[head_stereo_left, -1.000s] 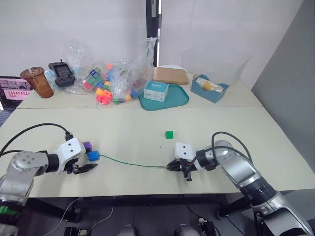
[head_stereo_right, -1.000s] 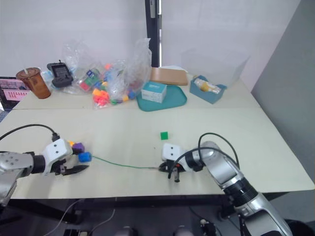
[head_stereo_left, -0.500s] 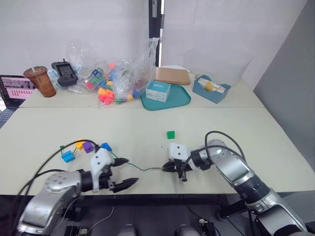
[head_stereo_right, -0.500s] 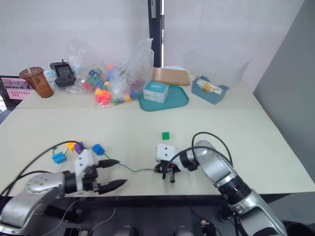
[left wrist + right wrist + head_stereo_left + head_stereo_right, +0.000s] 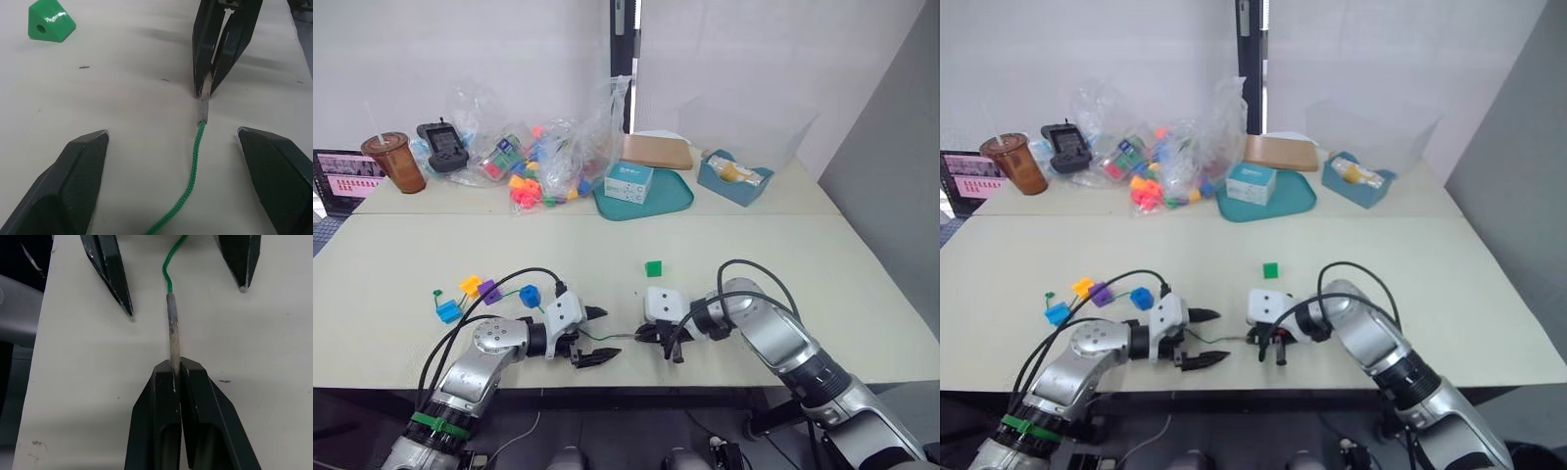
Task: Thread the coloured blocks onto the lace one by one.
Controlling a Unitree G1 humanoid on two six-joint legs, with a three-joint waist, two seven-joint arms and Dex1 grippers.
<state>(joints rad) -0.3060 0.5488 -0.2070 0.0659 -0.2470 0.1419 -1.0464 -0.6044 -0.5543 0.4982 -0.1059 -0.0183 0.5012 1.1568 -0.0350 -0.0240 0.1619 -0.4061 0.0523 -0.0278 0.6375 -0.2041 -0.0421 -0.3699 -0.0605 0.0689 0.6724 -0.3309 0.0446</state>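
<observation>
A green block [image 5: 653, 267] lies alone on the table just beyond my right gripper [image 5: 641, 335]. That gripper is shut on the lace's stiff grey tip [image 5: 172, 333], with the tip pointing toward my left gripper. The green lace [image 5: 191, 176] runs left from there, passing between the fingers of my left gripper [image 5: 599, 335]. The left gripper is open, a finger on each side of the cord and touching nothing. Orange-yellow [image 5: 470, 285], purple [image 5: 488, 291], dark blue [image 5: 530, 296] and light blue [image 5: 448, 311] blocks cluster along the lace's left end.
At the back of the table stand a teal tray [image 5: 677, 201] with a white box [image 5: 631, 181], a crinkly bag of toys [image 5: 543, 166], a brown cup [image 5: 391, 164], a black device [image 5: 440, 145] and a blue box [image 5: 732, 174]. A black cable [image 5: 514, 277] loops over the block cluster.
My left arm has swung from the table's left side to the middle and now straddles the lace near the tip. Several blocks stay behind at the left. The right gripper has kept its hold.
</observation>
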